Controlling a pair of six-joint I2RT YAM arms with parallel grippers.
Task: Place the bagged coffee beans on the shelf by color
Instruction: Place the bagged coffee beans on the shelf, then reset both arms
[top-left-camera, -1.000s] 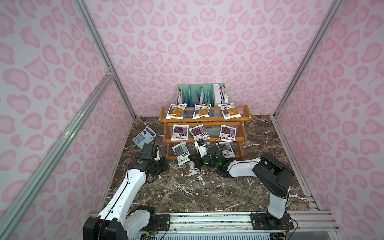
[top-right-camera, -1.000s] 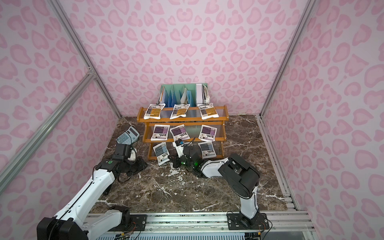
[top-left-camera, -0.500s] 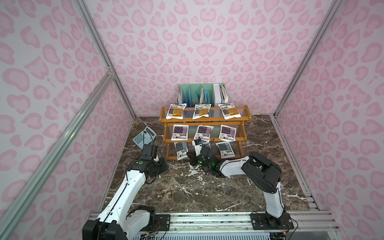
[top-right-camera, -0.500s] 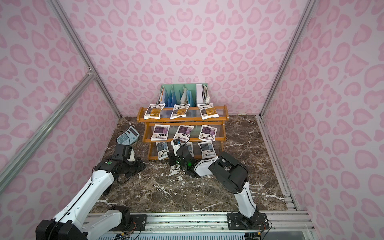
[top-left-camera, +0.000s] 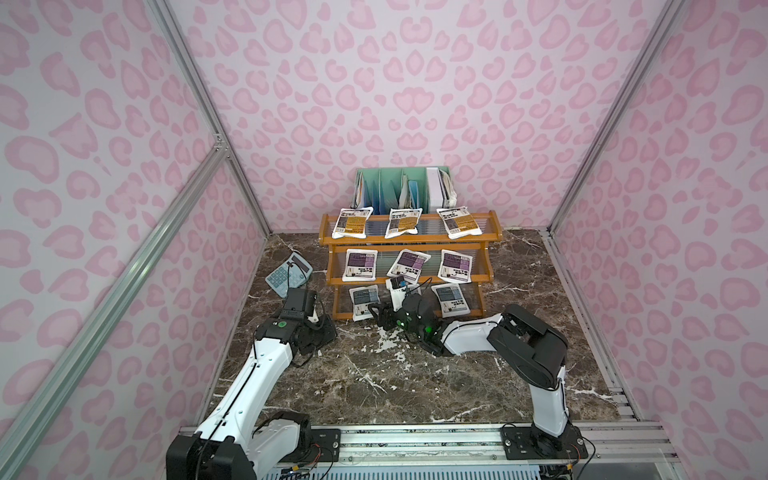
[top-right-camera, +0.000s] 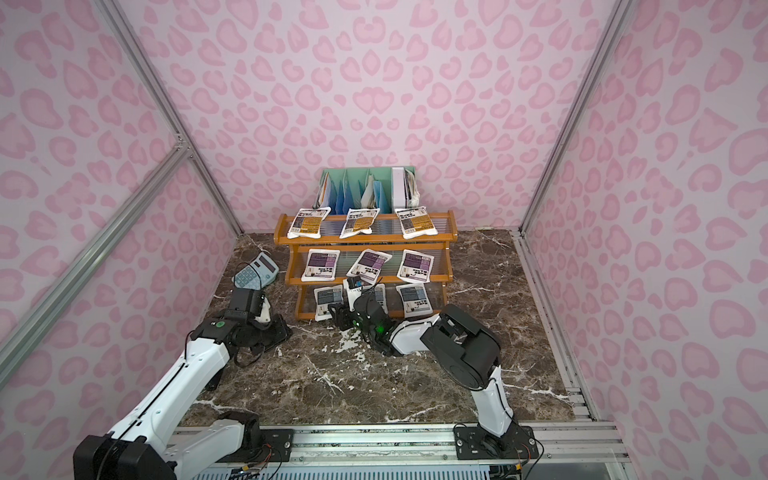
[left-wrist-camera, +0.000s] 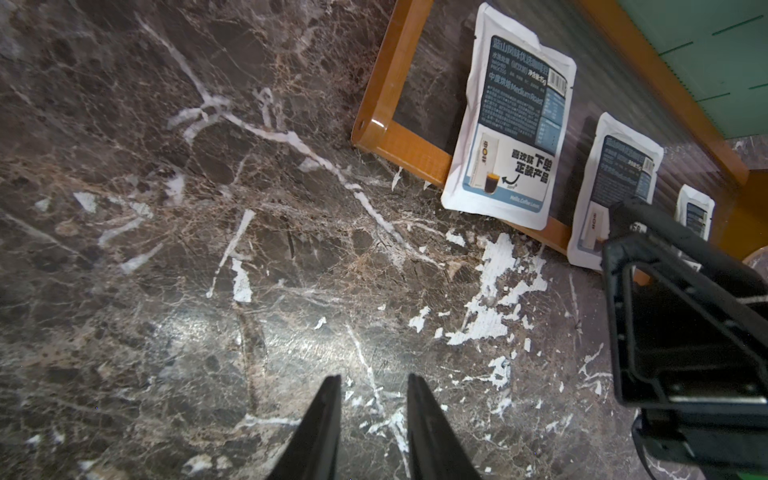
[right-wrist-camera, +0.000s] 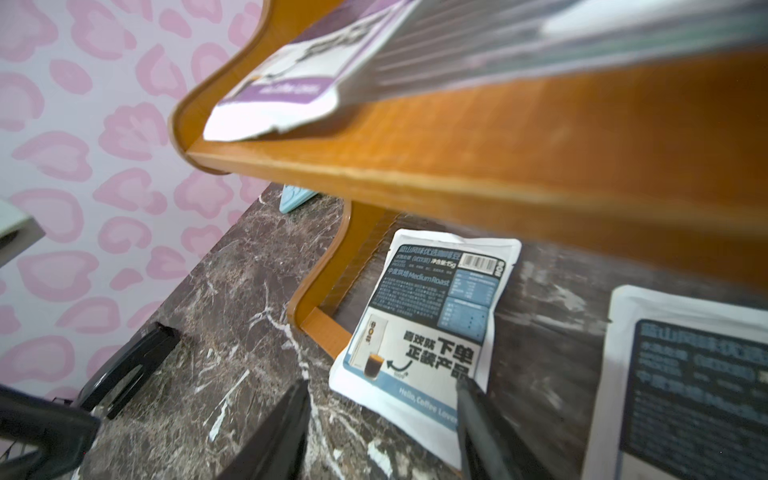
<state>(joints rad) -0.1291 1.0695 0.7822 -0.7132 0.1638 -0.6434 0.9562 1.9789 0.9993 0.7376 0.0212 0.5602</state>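
The white pillow pouches of coffee beans lie by colour on the orange-brown wooden three-tier shelf (top-left-camera: 415, 241): yellow-orange pouches (top-left-camera: 401, 222) on top, purple pouches (top-left-camera: 360, 264) in the middle, grey-blue pouches (top-left-camera: 363, 301) at the bottom. In both top views the right gripper (right-wrist-camera: 382, 386) mostly hides the middle grey-blue pouch (left-wrist-camera: 615, 183); its jaws are spread and empty. The left gripper (left-wrist-camera: 374, 378), slightly parted, holds nothing over the dark marble tabletop (left-wrist-camera: 166, 249).

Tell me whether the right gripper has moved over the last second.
Yes: the right gripper has slid slightly left along the shelf front, and its jaws have opened.
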